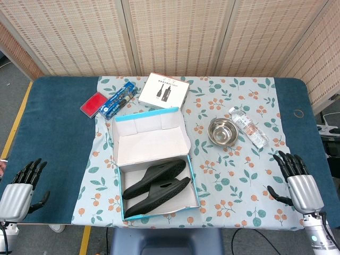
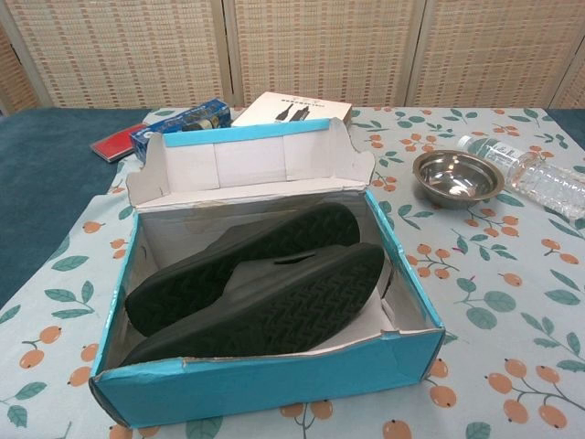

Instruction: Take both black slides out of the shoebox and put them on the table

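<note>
Both hands: empty, fingers spread apart
Left hand point(image 1: 20, 187): over blue table point(image 1: 53, 133)
Right hand point(image 1: 297, 178): over tablecloth point(image 1: 239, 159) edge
Black slides point(image 2: 265, 279): untouched in shoebox point(image 2: 274, 389)

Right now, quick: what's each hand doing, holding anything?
Left hand: open, holding nothing, resting at the table's near left edge.
Right hand: open, holding nothing, at the near right edge.

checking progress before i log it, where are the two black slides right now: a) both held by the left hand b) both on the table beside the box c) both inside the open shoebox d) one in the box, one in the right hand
c: both black slides lie inside the open shoebox, while the left hand and right hand rest empty at the table edges, far from it.
</note>
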`<state>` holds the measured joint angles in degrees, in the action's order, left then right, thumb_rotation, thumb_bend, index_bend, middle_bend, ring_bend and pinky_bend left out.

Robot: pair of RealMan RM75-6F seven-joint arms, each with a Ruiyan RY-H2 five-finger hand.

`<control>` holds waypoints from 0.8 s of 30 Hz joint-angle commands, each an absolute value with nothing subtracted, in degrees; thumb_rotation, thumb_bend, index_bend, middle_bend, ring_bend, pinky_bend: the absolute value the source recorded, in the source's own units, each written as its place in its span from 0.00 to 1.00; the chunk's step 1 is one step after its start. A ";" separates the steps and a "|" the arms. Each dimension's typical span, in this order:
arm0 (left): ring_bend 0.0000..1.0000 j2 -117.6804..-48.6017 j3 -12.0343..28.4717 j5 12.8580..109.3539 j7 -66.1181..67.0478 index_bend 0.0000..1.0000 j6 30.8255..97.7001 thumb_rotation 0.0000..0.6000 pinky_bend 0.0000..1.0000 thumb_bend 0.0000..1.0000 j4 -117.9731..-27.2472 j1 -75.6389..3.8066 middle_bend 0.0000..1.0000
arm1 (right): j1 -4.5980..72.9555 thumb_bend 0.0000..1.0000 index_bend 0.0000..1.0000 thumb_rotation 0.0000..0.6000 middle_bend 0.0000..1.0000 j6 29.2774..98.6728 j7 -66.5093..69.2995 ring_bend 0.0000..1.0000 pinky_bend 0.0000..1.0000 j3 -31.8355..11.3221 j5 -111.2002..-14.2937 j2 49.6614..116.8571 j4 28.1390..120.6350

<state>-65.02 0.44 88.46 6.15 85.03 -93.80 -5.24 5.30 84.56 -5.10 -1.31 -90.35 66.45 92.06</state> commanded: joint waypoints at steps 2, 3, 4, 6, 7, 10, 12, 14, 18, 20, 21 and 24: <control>0.00 -65.39 0.01 89.48 5.86 0.00 85.17 1.00 0.18 0.38 -93.35 -5.26 0.00 | 5.36 0.24 0.00 0.75 0.00 84.48 -4.99 0.00 0.00 -1.27 -90.44 66.38 92.17; 0.00 -65.56 -0.17 89.99 5.47 0.00 85.15 1.00 0.18 0.38 -93.38 -5.35 0.00 | 5.32 0.24 0.00 0.75 0.00 84.52 -4.94 0.00 0.00 -1.24 -90.47 66.31 92.24; 0.00 -65.79 -0.49 90.69 4.81 0.00 85.05 1.00 0.19 0.38 -93.46 -5.47 0.00 | 5.27 0.24 0.00 0.75 0.00 84.62 -4.90 0.00 0.00 -1.23 -90.51 66.20 92.37; 0.00 -66.25 -1.49 92.86 3.36 0.00 84.50 1.00 0.20 0.38 -93.92 -5.97 0.00 | 5.14 0.24 0.00 0.75 0.00 85.18 -4.56 0.00 0.00 -1.28 -90.86 66.01 92.75; 0.01 -66.35 -2.01 93.92 3.03 0.00 83.87 1.00 0.21 0.38 -94.50 -6.42 0.00 | 5.07 0.24 0.00 0.75 0.00 85.44 -4.49 0.00 0.00 -1.27 -91.08 65.96 92.86; 0.05 -65.98 -3.57 97.04 2.49 0.00 79.81 1.00 0.26 0.38 -98.64 -8.98 0.03 | 4.88 0.24 0.00 0.75 0.00 85.82 -4.07 0.00 0.00 -0.86 -91.87 65.54 93.24; 0.09 -65.63 -3.88 98.00 3.32 0.01 76.56 1.00 0.31 0.38 -103.10 -11.02 0.06 | 4.74 0.24 0.00 0.75 0.00 86.13 -3.31 0.00 0.00 -0.67 -92.32 64.99 93.74; 0.12 -65.91 -3.54 97.77 6.11 0.04 74.07 1.00 0.34 0.38 -106.91 -12.45 0.09 | 4.58 0.24 0.00 0.75 0.00 86.58 -2.56 0.00 0.00 -0.53 -92.81 64.49 94.01; 0.14 -69.28 -1.47 94.82 16.62 0.07 68.72 1.00 0.36 0.38 -113.88 -15.38 0.12 | 4.33 0.24 0.00 0.75 0.00 86.91 -0.68 0.00 0.00 -0.24 -93.21 63.40 94.58; 0.14 -70.97 -0.18 91.60 20.65 0.08 66.04 1.00 0.36 0.38 -116.09 -16.84 0.13 | 4.31 0.24 0.00 0.75 0.00 86.76 -0.25 0.00 0.00 -0.05 -93.33 63.05 94.71; 0.14 -72.11 0.95 88.92 23.38 0.08 64.55 1.00 0.36 0.38 -117.13 -17.85 0.13 | 4.33 0.24 0.00 0.75 0.00 86.64 -0.03 0.00 0.00 0.05 -93.43 62.86 94.78; 0.13 -75.26 3.53 81.68 29.44 0.08 61.79 1.00 0.36 0.39 -118.86 -20.34 0.13 | 4.33 0.24 0.00 0.75 0.00 86.44 0.34 0.00 0.00 0.20 -93.51 62.44 95.01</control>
